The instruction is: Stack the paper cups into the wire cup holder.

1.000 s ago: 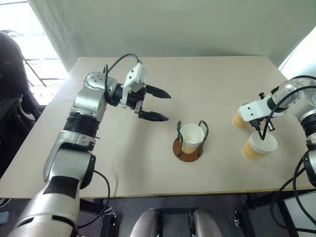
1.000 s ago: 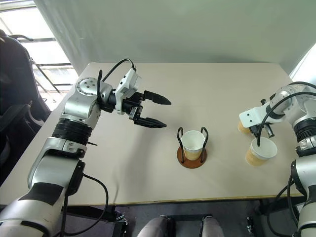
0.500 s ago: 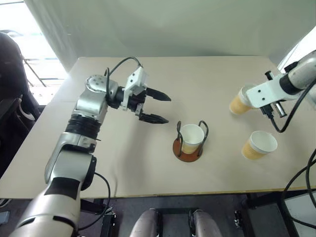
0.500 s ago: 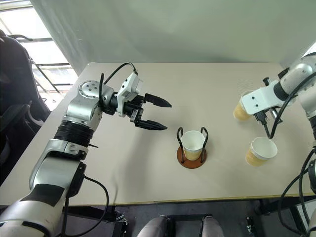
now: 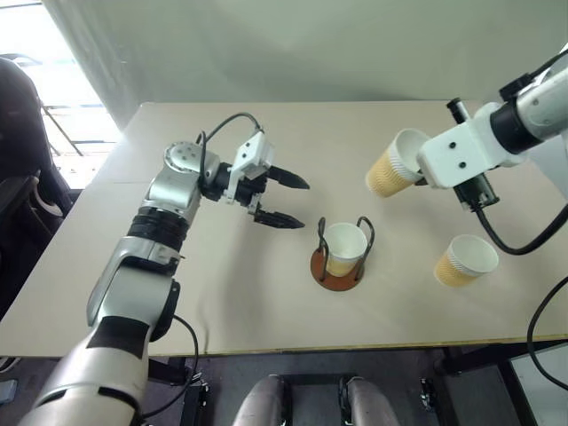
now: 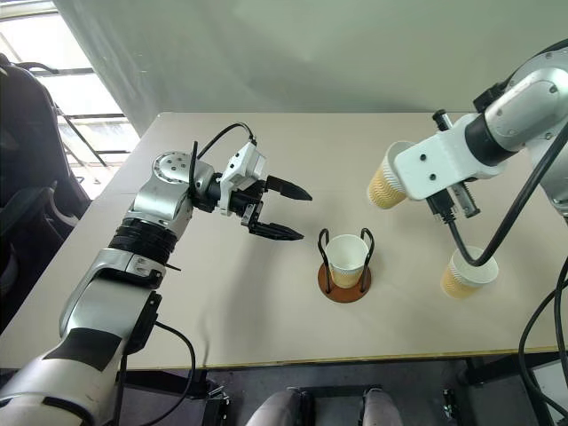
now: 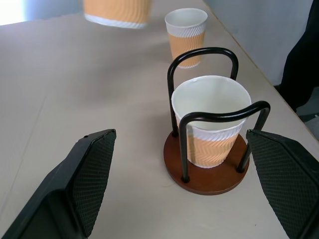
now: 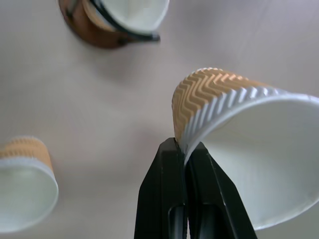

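Pinching the white rim of a tan ribbed paper cup point(image 5: 390, 165) between its 2 closed black fingers point(image 8: 185, 199), the robot's right gripper point(image 8: 185, 149) holds the cup tilted in the air above the beige counter point(image 5: 222, 293), the cup's wall caught between the 2 fingers. Below and toward the robot's left of that cup stands the wire cup holder point(image 5: 339, 266), a round reddish-brown disc base with 2 upright black wire loops, near the counter's middle. A 2nd tan ribbed paper cup point(image 5: 343, 248) sits upright inside the loops on the base. A 3rd matching cup point(image 5: 465, 260) stands upright on the counter on the holder's right side, well apart from it. The left gripper point(image 5: 286, 199) hangs well above the counter on the holder's left side, its 2 black fingers point(image 7: 92, 172) spread wide and empty, pointing toward the holder.
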Robot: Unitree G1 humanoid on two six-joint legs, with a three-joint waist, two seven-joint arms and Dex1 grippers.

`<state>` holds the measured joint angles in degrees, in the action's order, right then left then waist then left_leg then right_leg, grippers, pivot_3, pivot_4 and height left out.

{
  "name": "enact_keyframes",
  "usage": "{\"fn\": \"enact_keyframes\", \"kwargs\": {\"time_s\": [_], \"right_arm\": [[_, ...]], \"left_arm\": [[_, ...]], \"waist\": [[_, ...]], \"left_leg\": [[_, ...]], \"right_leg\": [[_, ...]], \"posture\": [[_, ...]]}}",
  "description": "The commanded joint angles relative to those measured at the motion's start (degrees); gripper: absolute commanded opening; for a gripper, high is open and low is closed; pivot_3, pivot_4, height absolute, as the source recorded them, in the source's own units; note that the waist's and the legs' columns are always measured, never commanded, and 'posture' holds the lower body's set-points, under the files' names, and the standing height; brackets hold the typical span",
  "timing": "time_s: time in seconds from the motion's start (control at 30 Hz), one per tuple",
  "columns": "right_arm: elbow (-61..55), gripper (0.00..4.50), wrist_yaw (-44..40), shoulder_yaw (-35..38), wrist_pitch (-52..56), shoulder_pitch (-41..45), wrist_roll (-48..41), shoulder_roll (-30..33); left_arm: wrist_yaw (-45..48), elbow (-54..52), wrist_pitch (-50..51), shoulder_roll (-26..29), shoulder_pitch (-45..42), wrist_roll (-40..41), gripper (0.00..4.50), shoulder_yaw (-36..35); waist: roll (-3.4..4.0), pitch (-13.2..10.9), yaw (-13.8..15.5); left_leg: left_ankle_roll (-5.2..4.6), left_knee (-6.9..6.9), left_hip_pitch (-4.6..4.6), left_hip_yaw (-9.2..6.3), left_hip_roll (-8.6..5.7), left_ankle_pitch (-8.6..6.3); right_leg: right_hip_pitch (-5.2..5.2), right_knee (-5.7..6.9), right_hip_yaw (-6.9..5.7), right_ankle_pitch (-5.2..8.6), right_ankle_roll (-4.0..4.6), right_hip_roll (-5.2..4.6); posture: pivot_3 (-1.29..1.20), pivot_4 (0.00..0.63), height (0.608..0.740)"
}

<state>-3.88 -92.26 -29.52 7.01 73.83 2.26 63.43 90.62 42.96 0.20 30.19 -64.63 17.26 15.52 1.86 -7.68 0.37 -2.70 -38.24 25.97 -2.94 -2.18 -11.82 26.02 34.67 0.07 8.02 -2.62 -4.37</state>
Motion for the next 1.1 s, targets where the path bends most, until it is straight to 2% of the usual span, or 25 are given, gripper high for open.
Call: {"fn": "enact_keyframes", "kwargs": {"time_s": [0.03, 0.17, 0.47, 1.1], "right_arm": [[-3.6, 0.01, -0.2, -0.6, 4.0, 3.0, -4.2, 0.8], [-5.6, 0.01, -0.2, -2.1, 7.5, 3.6, -7.7, 1.9], [-6.2, 0.01, -0.2, -3.7, 9.2, 3.6, -9.4, 2.6], [-9.0, 0.01, -0.2, -3.4, 13.6, 2.7, -8.6, -3.5]], "left_arm": [[1.9, -1.1, -1.4, 1.8, -1.0, 2.8, 4.5, 1.5], [1.9, -2.8, -3.3, 4.9, -0.6, 6.4, 4.5, 5.9], [1.9, -6.4, -3.5, 12.4, -1.2, 16.2, 4.5, 16.6], [1.9, -6.5, -3.9, 13.7, -2.8, 19.2, 4.5, 20.3]], "waist": [[0.0, 0.0, 0.0], [0.0, 0.0, 0.0], [0.0, 0.0, 0.0], [0.0, 0.0, 0.0]], "left_leg": [[0.0, 0.0, 0.0, 0.0, 0.0, 0.0], [0.0, 0.0, 0.03, 0.0, 0.0, 0.0], [0.01, -0.01, 0.04, -0.01, 0.0, 0.0], [0.02, -0.02, 0.03, -0.01, -0.01, 0.09]], "right_leg": [[0.0, 0.01, 0.0, 0.01, -0.01, 0.0], [0.02, 0.02, 0.0, 0.06, -0.05, 0.01], [0.04, 0.1, 0.02, 0.13, -0.09, 0.01], [0.05, 0.17, 0.03, 0.15, -0.08, 0.02]], "posture": [[0.0, 0.15, 0.74], [0.0, 0.15, 0.74], [0.0, 0.15, 0.74], [0.0, 0.15, 0.74]]}}
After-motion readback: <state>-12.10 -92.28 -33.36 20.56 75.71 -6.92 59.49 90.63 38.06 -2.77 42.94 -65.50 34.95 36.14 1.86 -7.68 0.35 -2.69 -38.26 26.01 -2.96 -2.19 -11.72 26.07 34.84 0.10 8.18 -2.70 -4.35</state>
